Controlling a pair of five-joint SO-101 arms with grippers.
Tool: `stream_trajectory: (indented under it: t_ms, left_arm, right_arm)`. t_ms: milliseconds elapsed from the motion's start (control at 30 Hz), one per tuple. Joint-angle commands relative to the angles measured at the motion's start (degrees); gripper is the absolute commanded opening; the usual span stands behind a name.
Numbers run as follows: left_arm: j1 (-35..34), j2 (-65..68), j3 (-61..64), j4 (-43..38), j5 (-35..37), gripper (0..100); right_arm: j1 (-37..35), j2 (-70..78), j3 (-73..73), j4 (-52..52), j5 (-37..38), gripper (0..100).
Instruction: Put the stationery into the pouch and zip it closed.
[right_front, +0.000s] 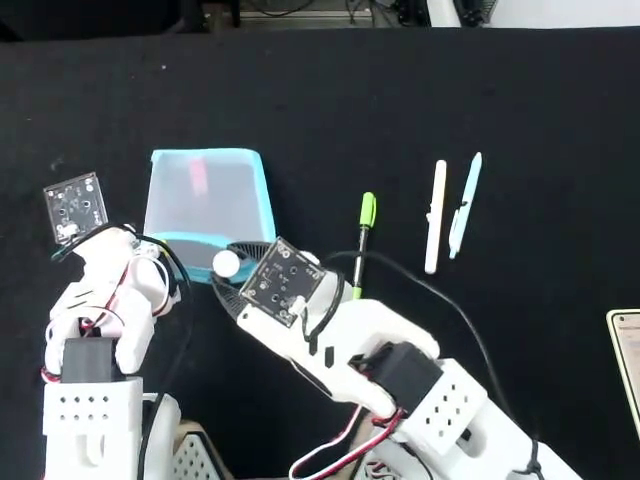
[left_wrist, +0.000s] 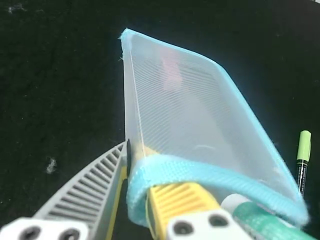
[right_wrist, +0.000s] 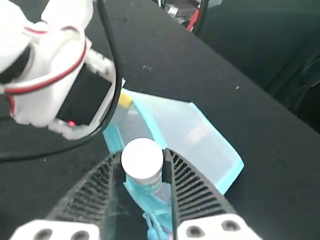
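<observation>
The pouch (right_front: 205, 195) is translucent with a cyan rim and lies left of centre, its opening toward the arms. Something pink (right_front: 197, 178) shows through it. My left gripper (left_wrist: 131, 155) is shut on the pouch rim (left_wrist: 200, 172), with the yellow finger inside and the grey one outside. My right gripper (right_wrist: 142, 156) is shut on a white-capped glue stick (right_wrist: 142, 160), whose green-and-white body (left_wrist: 255, 220) sits at the pouch mouth. A green marker (right_front: 365, 240), a white pen (right_front: 435, 215) and a light blue pen (right_front: 465, 205) lie on the black table to the right.
The left arm (right_wrist: 50, 65) stands close beside the right gripper (right_front: 228, 268) at the pouch opening. A black cable (right_front: 440, 300) runs over the right arm near the marker. A pale card (right_front: 625, 350) lies at the right edge. Open black table stretches behind the pouch.
</observation>
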Motion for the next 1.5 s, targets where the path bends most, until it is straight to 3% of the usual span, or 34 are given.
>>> stream_trajectory:
  t_ms: [0,200,367,700,867,1000,1300,1467]
  left_arm:
    - [-0.5,-0.7,-0.9,-1.0,0.3,3]
    - [-0.5,-0.7,-0.9,-1.0,0.2,3]
    - [-0.5,-0.7,-0.8,-1.0,0.2,3]
    - [-0.5,-0.7,-0.9,-1.0,0.2,3]
    - [-0.5,-0.7,-0.9,-1.0,0.2,3]
    - [-0.5,-0.7,-0.9,-1.0,0.2,3]
    - [-0.5,-0.7,-0.7,-1.0,0.2,3]
    - [-0.5,-0.7,-0.7,-1.0,0.2,3]
  right_arm:
    - [-0.5,0.0,-6.3,0.4,0.2,1.1]
    - [-0.6,6.1,-6.1,-8.9,0.2,1.1]
    - [-0.4,8.0,-1.1,-10.4,0.3,1.1]
    - [-0.4,4.4,2.9,0.7,10.7,1.2]
    - [-0.6,4.5,0.7,1.0,10.5,7.3]
    - [-0.6,5.1,-2.1,0.9,4.7,15.0]
    - [-0.4,16.8,-13.3,1.2,2.3,7.0]
    - [2.5,13.6,-21.9,12.2,2.3,11.3]
